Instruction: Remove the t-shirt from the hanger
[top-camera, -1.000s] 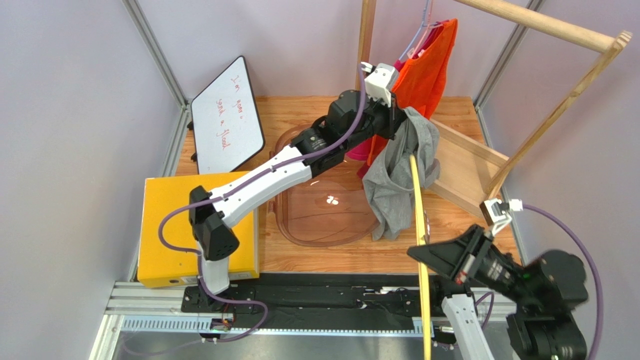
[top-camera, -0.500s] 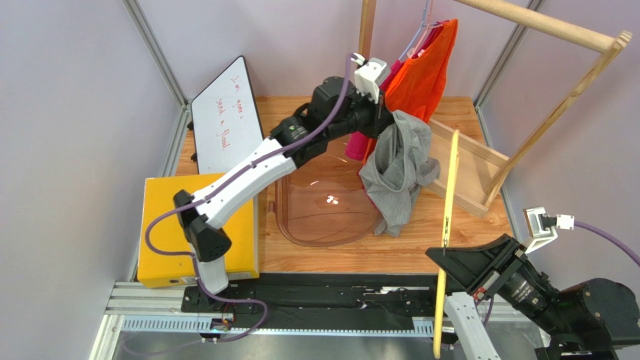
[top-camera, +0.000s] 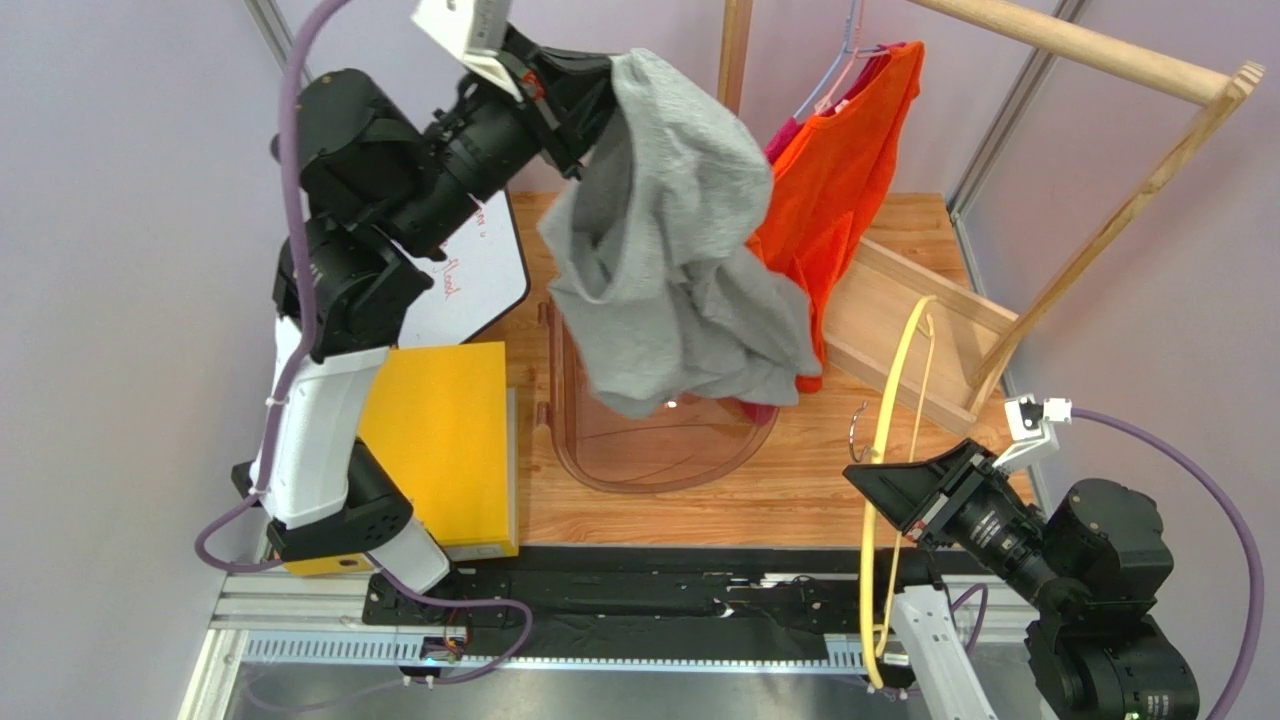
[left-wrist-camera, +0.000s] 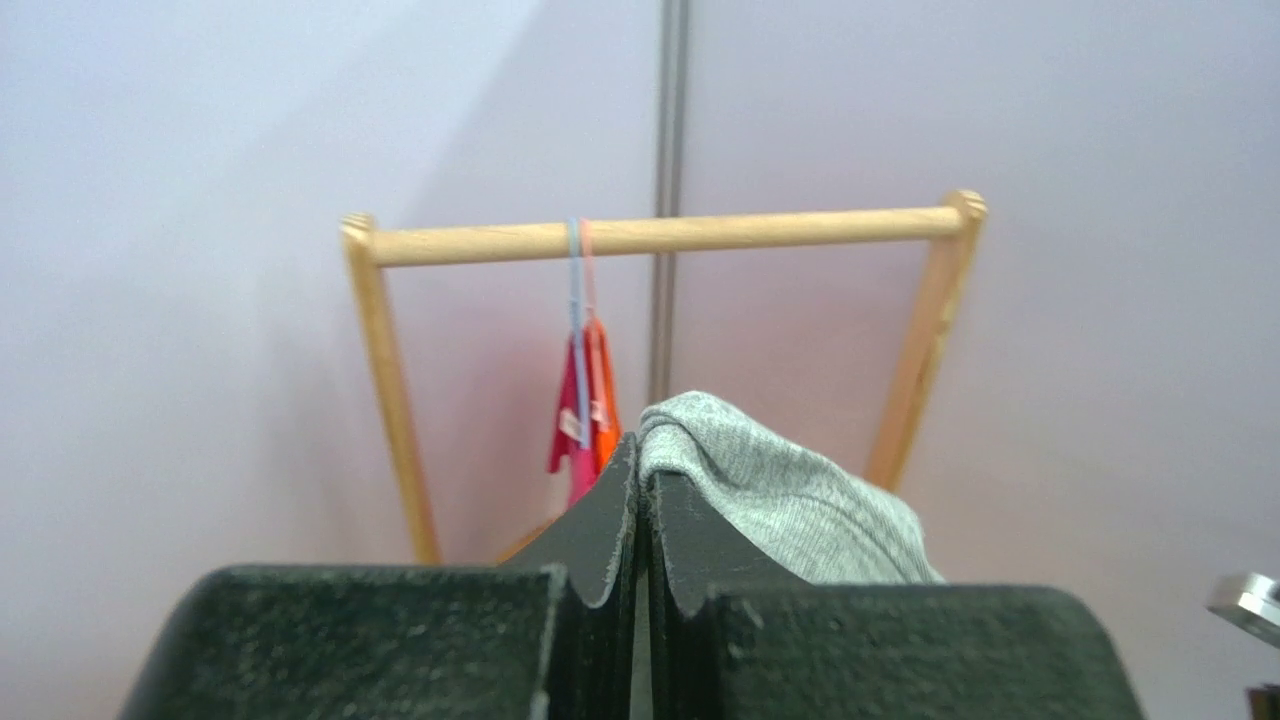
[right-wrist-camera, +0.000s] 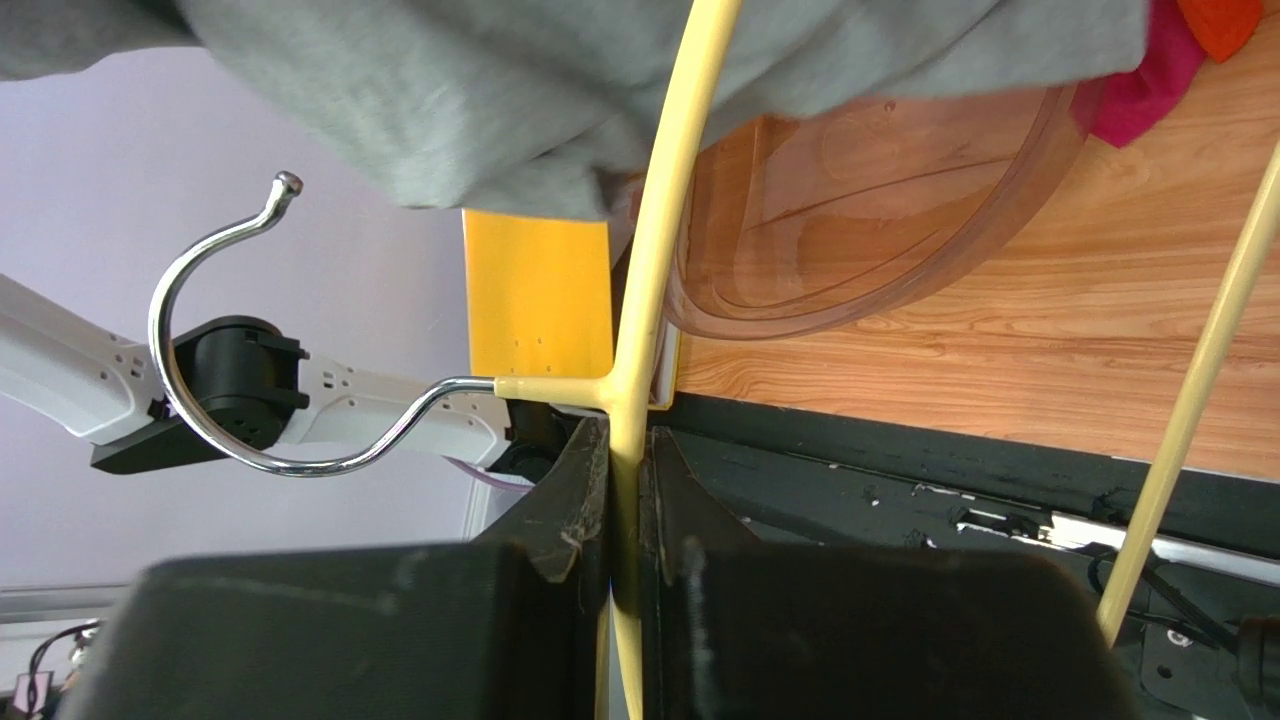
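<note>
Pinching left fingers (left-wrist-camera: 601, 525) shut on the grey t-shirt (top-camera: 661, 255), holding it high, draping over the clear tub (top-camera: 601, 450) and partly hiding the orange shirt (top-camera: 842, 165) on the rack (top-camera: 1082, 45). Clamping right fingers (right-wrist-camera: 571, 480) on the yellow hanger (right-wrist-camera: 667, 225), running near-to-far, hook (right-wrist-camera: 283, 182) pointing left.

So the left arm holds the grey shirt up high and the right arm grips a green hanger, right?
Not quite. The hanger in the right gripper is yellow, not green; the right wrist view shows it plainly. The rest is right: the left gripper holds the grey shirt up high.
</note>
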